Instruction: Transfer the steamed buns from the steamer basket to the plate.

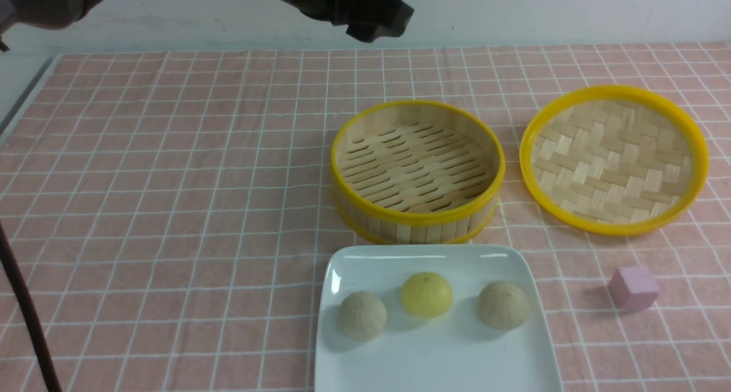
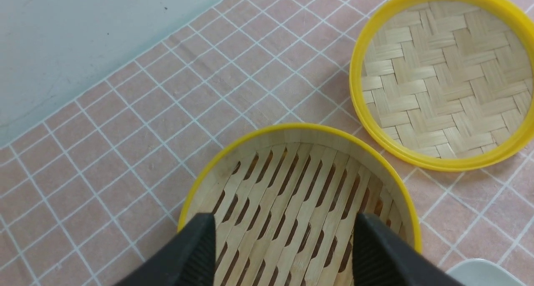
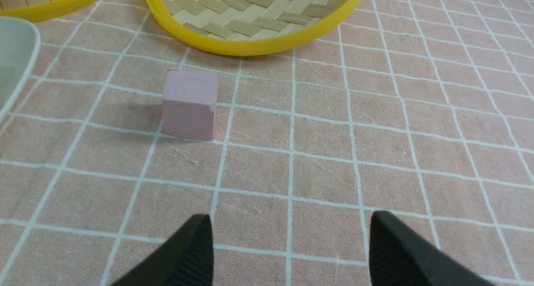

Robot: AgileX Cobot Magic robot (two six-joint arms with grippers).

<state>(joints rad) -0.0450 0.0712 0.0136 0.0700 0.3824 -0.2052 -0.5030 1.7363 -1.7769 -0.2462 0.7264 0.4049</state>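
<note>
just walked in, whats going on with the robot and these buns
All three steamed buns sit on the plate, and the steamer basket is empty, so the move looks done. The left gripper hovers over the basket, jaws open, holding nothing. The right gripper is over the tablecloth near the pink cube, jaws open too.

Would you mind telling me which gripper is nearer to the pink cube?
The right. The right gripper sits open over the cloth a short way from the pink cube; the left gripper hangs open above the steamer basket, farther off.
</note>
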